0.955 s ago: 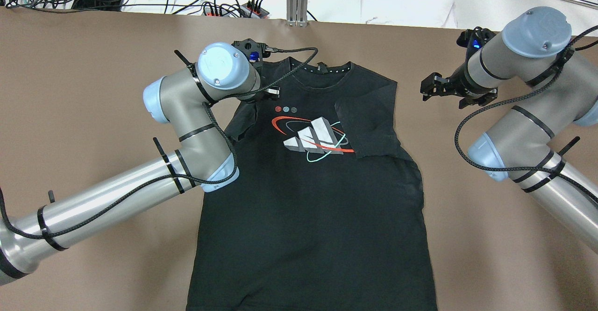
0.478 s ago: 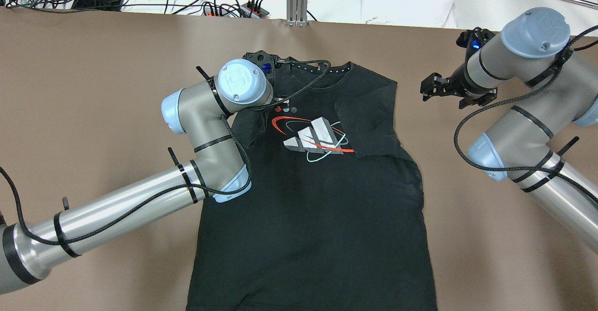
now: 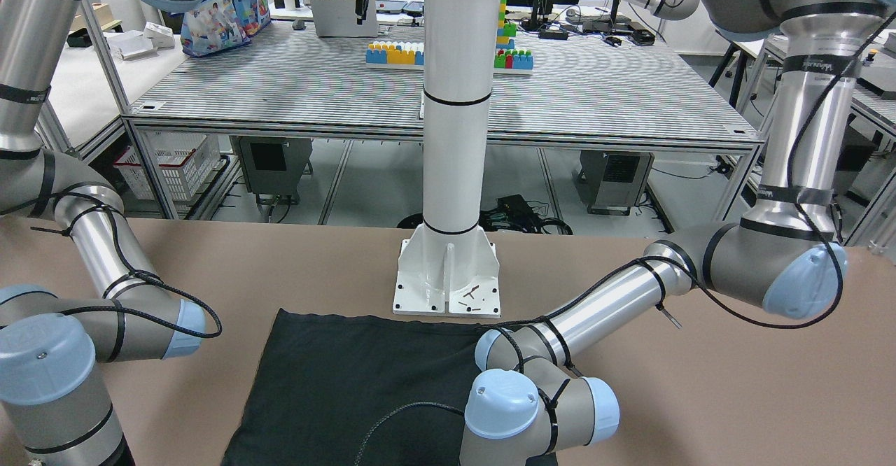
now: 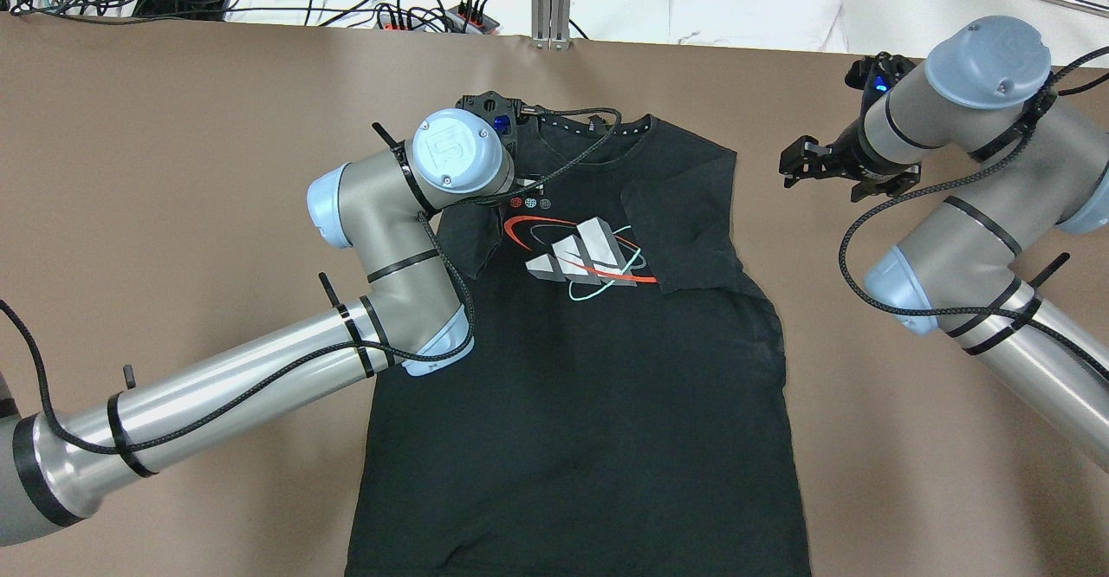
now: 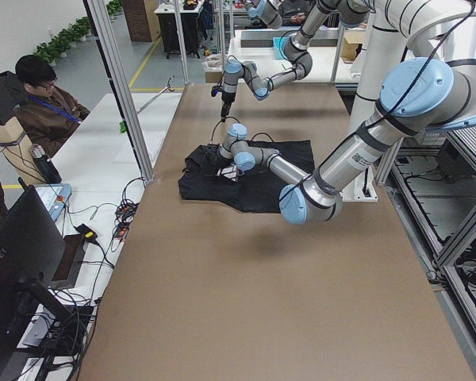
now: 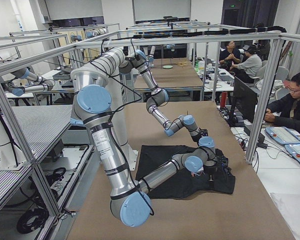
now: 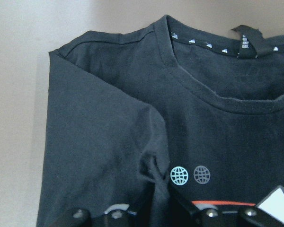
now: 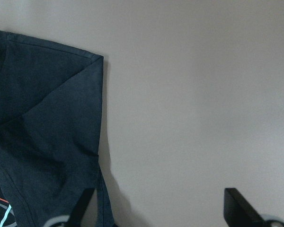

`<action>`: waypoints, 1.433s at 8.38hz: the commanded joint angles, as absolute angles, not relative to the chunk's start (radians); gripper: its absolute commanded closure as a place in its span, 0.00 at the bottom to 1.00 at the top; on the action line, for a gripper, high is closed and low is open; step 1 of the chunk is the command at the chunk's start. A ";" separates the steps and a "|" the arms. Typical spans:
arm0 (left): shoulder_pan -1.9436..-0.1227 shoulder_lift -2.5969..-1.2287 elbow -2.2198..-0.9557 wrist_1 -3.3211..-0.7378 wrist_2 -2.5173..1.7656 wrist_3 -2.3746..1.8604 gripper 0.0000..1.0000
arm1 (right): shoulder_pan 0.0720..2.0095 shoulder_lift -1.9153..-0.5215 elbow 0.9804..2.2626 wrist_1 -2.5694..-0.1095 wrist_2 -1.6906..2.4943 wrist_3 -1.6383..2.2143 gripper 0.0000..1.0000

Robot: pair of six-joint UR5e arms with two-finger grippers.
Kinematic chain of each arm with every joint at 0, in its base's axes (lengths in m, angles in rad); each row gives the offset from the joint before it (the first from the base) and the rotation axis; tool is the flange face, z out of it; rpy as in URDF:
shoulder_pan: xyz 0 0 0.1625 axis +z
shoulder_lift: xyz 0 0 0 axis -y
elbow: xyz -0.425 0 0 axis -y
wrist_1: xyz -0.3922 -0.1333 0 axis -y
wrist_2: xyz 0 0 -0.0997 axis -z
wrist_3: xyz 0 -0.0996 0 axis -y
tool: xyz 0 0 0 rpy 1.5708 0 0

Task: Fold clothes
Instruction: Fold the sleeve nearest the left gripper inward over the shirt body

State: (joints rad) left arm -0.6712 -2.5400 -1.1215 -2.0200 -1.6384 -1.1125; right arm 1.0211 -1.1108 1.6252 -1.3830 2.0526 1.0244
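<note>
The folding is at an early stage, by my reading. The black T-shirt (image 4: 572,404) lies flat and face up in the middle of the brown table (image 4: 173,126). Its collar (image 4: 598,126) is at the far side and its hem (image 3: 364,318) is near the robot, just in front of the white pillar's base plate (image 3: 448,277).

The right sleeve (image 4: 684,239) is already turned in over the chest, its edge covering the right corner of the printed logo (image 4: 580,256). The left sleeve (image 7: 99,142) is partly brought in as a loose, creased flap beside the print.

The left gripper (image 7: 151,213) sits low over that flap. In its wrist view the cloth puckers toward the fingers and runs in between them, so I judge it clamped on a pinch of sleeve (the overhead view hides the fingers under the wrist joint, so this rests on one view). The right gripper (image 4: 793,167) hovers over bare table just right of the shirt's shoulder, fingers spread wide with nothing between them.

What is left, as I judge it, is to lay this sleeve flat and then fold the sides and the long body, none of which is turned yet.

The fabric looks thin, soft and matte. It is smooth over the lower body, wrinkled near the left shoulder and slightly wavy along the right edge.
</note>
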 commanded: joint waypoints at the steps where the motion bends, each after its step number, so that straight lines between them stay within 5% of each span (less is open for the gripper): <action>1: -0.670 -2.545 -1.112 -2.022 -1.638 -1.123 1.00 | 1.022 -1.114 1.623 -1.382 2.051 1.025 0.06; 2: -0.670 -2.545 -1.112 -2.023 -1.638 -1.123 0.59 | 1.022 -1.114 1.624 -1.382 2.051 1.025 0.06; 3: -0.663 -2.543 -1.112 -2.026 -1.620 -1.121 0.01 | 1.022 -1.114 1.624 -1.382 2.051 1.025 0.06; 9: -0.719 -2.460 -1.152 -2.228 -1.730 -1.068 0.00 | 1.025 -1.106 1.653 -1.382 2.080 1.025 0.06; 12: -0.742 -2.274 -1.349 -2.293 -1.815 -1.101 0.00 | 1.026 -1.207 1.828 -1.394 2.124 1.026 0.06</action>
State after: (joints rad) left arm -0.7319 -2.3880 -1.2205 -2.2635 -1.7761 -1.0811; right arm 1.0252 -1.1269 1.7141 -1.3899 2.0929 1.0253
